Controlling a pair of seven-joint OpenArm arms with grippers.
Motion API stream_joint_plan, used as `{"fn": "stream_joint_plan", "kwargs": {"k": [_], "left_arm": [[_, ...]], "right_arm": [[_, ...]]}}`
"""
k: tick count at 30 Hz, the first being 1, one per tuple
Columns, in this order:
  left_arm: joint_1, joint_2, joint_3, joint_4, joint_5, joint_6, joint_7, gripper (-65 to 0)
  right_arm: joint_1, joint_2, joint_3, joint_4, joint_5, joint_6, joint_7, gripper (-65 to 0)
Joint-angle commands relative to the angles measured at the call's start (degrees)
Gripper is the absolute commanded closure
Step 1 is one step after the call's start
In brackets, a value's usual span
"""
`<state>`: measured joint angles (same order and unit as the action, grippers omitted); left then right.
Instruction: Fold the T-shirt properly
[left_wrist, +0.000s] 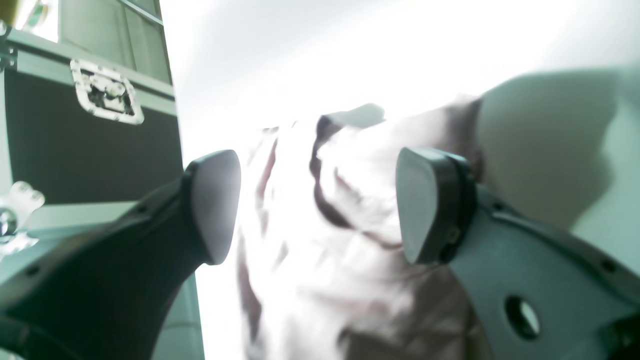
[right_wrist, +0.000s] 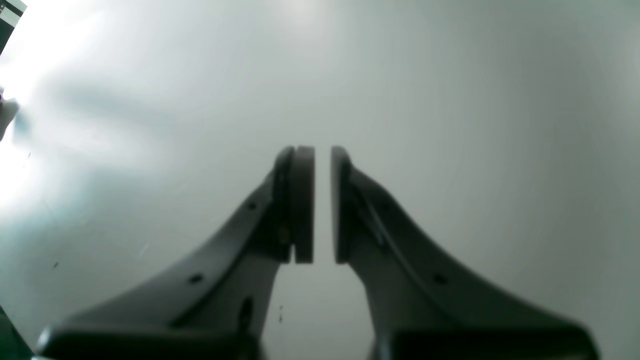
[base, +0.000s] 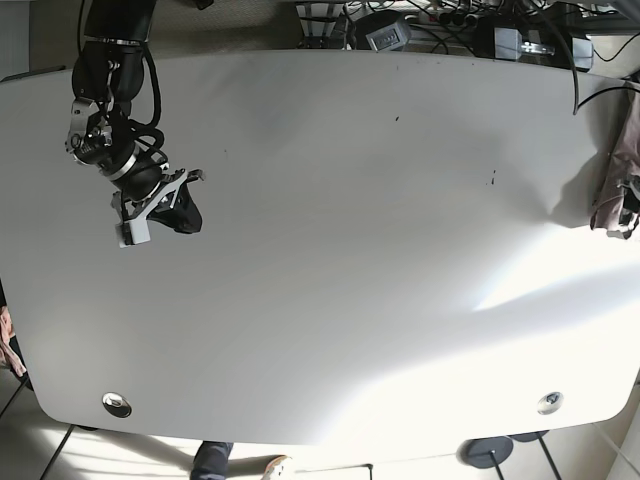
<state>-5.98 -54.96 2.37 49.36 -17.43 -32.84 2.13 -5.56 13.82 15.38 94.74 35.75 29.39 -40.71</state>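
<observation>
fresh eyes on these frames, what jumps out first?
The white table is almost bare; the pinkish T-shirt hangs bunched at the base view's far right edge. The left gripper, jaws wide apart, faces that crumpled cloth. The right gripper hangs over bare tabletop, jaws nearly closed, holding nothing.

Left claw (left_wrist: 317, 205) spread wide, nothing between the pads (left_wrist: 212, 205). Pale, rumpled T-shirt (left_wrist: 350, 240) lies beyond the gap, overexposed and blurred. White bench (left_wrist: 350, 60) behind it. Black flight case (left_wrist: 90, 145) with metal latch (left_wrist: 106, 92) at frame left.
</observation>
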Motion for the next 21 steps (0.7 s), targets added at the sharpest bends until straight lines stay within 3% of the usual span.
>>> {"fn": "stream_joint_plan", "kwargs": {"k": [1,3,5,8,10,13,15,18,21], "left_arm": [[-0.92,2.26,-0.48,5.45,-0.81,0.18,-1.47,-44.6],[-0.84,5.68,-0.48,9.32,-0.72,2.03,-1.47,-44.6],[-0.22,10.87,-0.39,13.71,-0.64,6.33,-1.47,-44.6],[5.49,17.38,-0.48,25.05,-0.64,13.81,-1.47,-44.7],[11.65,20.37,-0.48,34.37,-0.28,17.85,-1.47,-44.7],[21.67,24.15,-0.48,46.24,3.58,21.1,-1.12,-44.7],[29.23,28.72,-1.1,56.61,6.49,21.63,5.12,-44.7],[39.34,37.68,-6.9,66.46,6.31,21.37,16.37,-44.7],[43.21,42.26,-11.56,66.55,6.31,20.05,15.58,-44.7]], "right_arm": [[0.95,0.72,0.49,1.74,-2.65,0.28,1.72,-5.1],[0.86,0.2,0.58,3.59,-8.71,0.28,2.33,-5.1],[-0.55,-1.56,0.67,5.35,-16.19,0.64,6.91,-5.1],[-4.85,-3.85,1.81,6.05,-26.3,0.81,18.77,-5.1],[-8.46,-4.46,1.81,6.32,-29.73,0.81,24.14,-5.1],[-14.09,-4.46,2.95,10.18,-29.2,0.81,25.02,-5.1],[-19.71,-5.43,4.01,13.35,-25.86,0.9,25.02,-5.1],[-28.59,-5.69,5.85,17.48,-20.23,0.9,25.02,-5.1],[-33.95,-5.52,5.94,18.71,-15.66,0.9,25.1,-5.1]]}}
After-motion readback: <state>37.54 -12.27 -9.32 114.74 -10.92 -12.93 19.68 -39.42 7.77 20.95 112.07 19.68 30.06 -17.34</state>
